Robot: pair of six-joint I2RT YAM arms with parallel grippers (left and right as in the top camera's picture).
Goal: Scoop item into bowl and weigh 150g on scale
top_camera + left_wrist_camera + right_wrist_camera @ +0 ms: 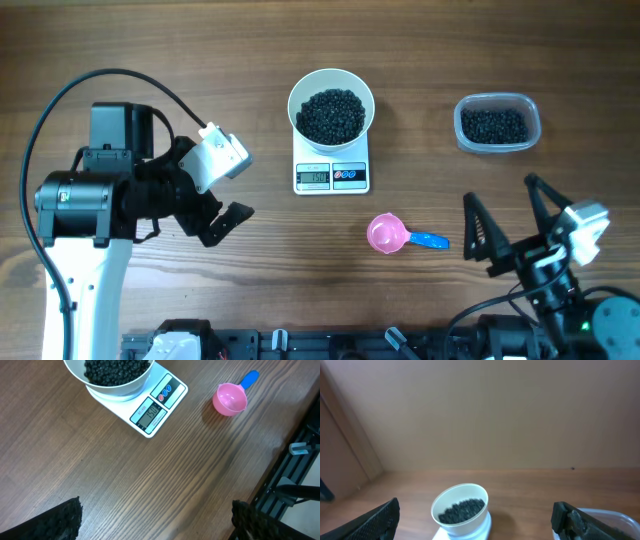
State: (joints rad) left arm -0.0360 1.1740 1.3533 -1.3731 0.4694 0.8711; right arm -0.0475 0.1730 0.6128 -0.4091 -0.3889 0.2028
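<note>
The bowl [331,146] is seen seated on the scale [332,176], upper centre of the overhead frame, with the item [331,114] heaped inside. More of it is held in a clear tub [497,98], upper right. A pink scoop [388,234] is laid on the table [150,50] below the scale. Left gripper [157,527] and right gripper [499,192] are noted spread apart, nothing held
</note>
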